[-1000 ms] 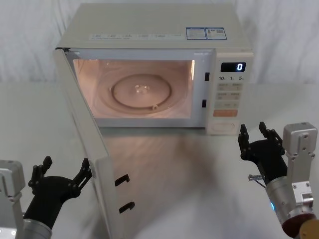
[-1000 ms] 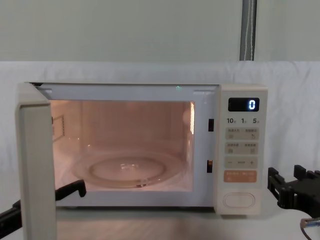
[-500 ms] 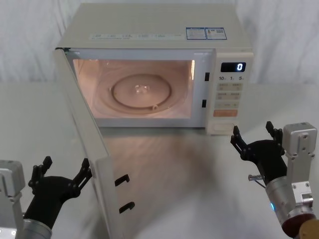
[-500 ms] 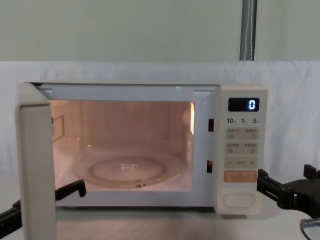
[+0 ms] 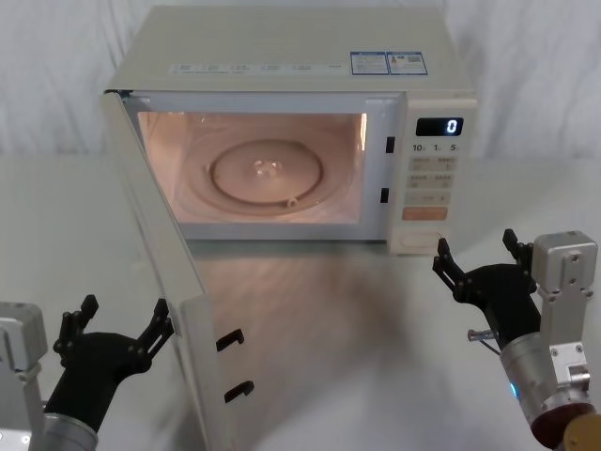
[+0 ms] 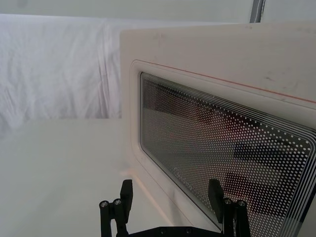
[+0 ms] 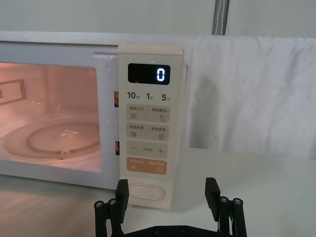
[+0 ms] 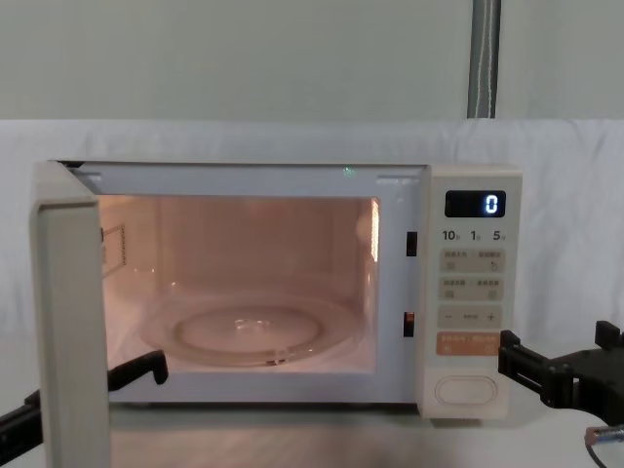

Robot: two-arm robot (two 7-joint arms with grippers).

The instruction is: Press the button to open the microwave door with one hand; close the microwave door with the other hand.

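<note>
A boxy cream microwave (image 5: pixel 282 56) stood on the white table (image 5: pixel 56 244), its lit cavity holding a round clear glass turntable (image 5: pixel 266 174). The microwave door (image 5: pixel 155 254), a flat cream slab with a dotted dark glass window, hung swung wide toward the robot's left. The left pincer (image 5: pixel 115 331), black and forked, sat spread open just beside the door's outer face near its free edge. The right pincer (image 5: pixel 474 258) hovered open in front of the control panel (image 7: pixel 150 123), close to the button (image 7: pixel 146 191), a smooth cream pill-shaped oval at the panel's foot.
</note>
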